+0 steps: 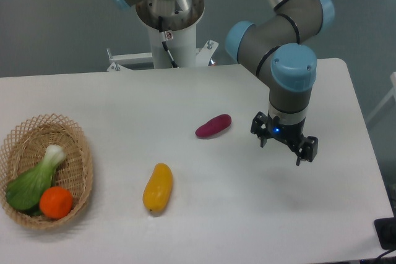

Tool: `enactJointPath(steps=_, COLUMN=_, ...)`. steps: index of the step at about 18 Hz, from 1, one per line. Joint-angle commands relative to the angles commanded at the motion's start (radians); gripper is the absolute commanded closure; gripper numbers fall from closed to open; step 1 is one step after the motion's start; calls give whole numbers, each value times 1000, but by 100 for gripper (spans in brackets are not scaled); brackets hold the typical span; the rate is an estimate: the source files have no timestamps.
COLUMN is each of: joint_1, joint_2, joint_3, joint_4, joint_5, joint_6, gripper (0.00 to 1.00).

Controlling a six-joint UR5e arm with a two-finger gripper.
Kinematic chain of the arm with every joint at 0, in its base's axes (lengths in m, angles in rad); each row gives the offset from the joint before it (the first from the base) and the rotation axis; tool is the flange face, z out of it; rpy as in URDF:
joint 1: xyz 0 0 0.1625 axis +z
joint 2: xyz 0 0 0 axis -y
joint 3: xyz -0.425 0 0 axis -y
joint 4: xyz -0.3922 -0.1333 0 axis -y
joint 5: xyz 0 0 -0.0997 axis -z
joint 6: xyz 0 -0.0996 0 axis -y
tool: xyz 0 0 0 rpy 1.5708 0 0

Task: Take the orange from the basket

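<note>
The orange [56, 203], a small round orange-red fruit, lies in the near part of the wicker basket [83, 153] at the table's left edge. It rests against a green leafy vegetable with a white stalk [34, 179]. My gripper [284, 146] hangs over the right half of the table, far from the basket, pointing down. Its fingers stand apart, open, with nothing between them.
A yellow-orange elongated fruit [158, 187] lies on the table between basket and gripper. A purple sweet potato [213, 126] lies just left of the gripper. The arm's base column [168, 20] stands at the back edge.
</note>
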Motion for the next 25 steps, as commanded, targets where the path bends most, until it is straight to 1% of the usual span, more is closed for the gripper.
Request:
enactJointPath(steps=9, joint_1=0, joint_2=0, joint_3=2, joint_4=0, joint_5=5, joint_6=-5, gripper=0)
enactJointPath(steps=14, joint_1=-5, joint_2=-2, joint_3=0, joint_4=3, joint_5=24, joint_6=-64, gripper=0)
enactJointPath(steps=17, joint_1=-47, joint_2=-8, joint_3=8, joint_4=5, joint_5=101, joint_6=-98, gripper=0)
enactJointPath(steps=19, joint_1=-57, joint_2=-3, joint_3=9, joint_4=-1, joint_5=103, joint_6=-100, gripper=0)
enactJointPath(steps=20, joint_1=-58, joint_2=-3, joint_3=-1, joint_4=5, joint_5=92, joint_6=-100, gripper=0)
enactJointPath(steps=21, joint_1=-70, joint_2=-6, joint_3=5, joint_4=5, joint_5=91, joint_6=-118, gripper=0)
enactJointPath(steps=24, joint_1=-104, joint_2=-15, joint_3=14, joint_4=8, joint_5=80, joint_6=-272, gripper=0)
enactJointPath(steps=25, joint_1=-112, joint_2=-15, joint_3=17, joint_4=8, joint_5=77, joint_6=-297, gripper=0)
